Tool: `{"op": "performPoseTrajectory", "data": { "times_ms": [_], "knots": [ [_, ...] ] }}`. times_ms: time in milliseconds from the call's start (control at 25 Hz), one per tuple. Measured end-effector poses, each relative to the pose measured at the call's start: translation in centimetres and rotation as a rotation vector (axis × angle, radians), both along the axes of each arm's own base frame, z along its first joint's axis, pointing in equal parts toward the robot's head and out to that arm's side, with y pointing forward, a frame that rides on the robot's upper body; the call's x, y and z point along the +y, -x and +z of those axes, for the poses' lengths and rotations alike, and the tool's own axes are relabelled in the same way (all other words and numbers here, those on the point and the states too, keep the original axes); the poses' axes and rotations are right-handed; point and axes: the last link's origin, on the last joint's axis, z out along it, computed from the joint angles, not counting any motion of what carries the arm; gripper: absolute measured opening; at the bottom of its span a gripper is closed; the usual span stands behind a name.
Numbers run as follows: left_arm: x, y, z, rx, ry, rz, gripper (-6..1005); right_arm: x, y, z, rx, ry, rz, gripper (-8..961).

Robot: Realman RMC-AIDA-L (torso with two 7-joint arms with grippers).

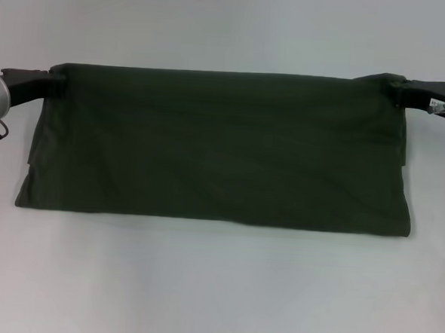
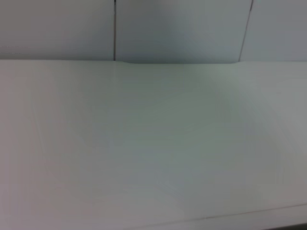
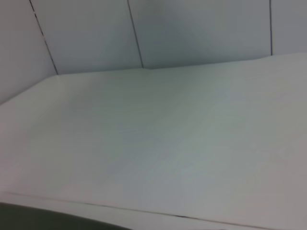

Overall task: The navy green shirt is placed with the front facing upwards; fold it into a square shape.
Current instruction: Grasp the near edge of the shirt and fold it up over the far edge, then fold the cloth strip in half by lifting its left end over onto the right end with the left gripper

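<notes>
Olive-green cloth, the navy green shirt [image 1: 220, 147], lies folded on the white worktop [image 1: 215, 287], long axis side to side. The left hand [image 1: 56, 77] pinches its far left corner and the right hand [image 1: 397, 88] its far right corner, so its near edge lies toward the robot.

White table [image 1: 215, 287], pale panelled wall [image 2: 182, 28] with dark seams behind it

The large dark olive-green cotton shirt [image 1: 220, 147] lay folded across the middle of the flat white table [image 1: 215, 287], long axis running left to right. The left gripper [image 1: 58, 77] met its far left corner and the right gripper [image 1: 397, 90] its far right corner. Bare table extended before and behind the shirt.
</notes>
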Motion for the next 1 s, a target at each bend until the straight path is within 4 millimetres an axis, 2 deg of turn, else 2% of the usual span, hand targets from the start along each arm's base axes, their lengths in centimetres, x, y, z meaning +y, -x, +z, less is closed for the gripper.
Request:
{"op": "performPoseTrajectory", "data": {
  "times_ms": [200, 520, 600, 760, 880, 1000],
  "knots": [
    [0.1, 0.1, -0.1, 0.005, -0.022, 0.019, 78, 0.7, 0.1, -0.4, -0.072, -0.019, -0.019, 140],
    [0.3, 0.5, 0.0, 0.020, -0.077, 0.061, 294, 1.6, 0.7, -0.3, -0.122, -0.067, -0.040, 318],
    [0.4, 0.5, 0.4, 0.011, -0.090, 0.068, 338, 1.5, 0.5, 0.3, -0.083, -0.075, -0.047, 363],
    [0.3, 0.8, 1.4, -0.019, -0.114, 0.083, 425, 0.8, 0.2, 1.1, 0.017, -0.040, -0.044, 607],
    [-0.3, 0.9, 1.8, -0.071, -0.089, 0.078, 491, 0.1, 0.0, 1.6, 0.084, -0.001, -0.043, 670],
    [-1.5, 0.7, 1.8, -0.128, -0.013, 0.041, 630, -1.4, -0.4, 2.2, 0.173, 0.071, -0.045, 690]
  ]
}}
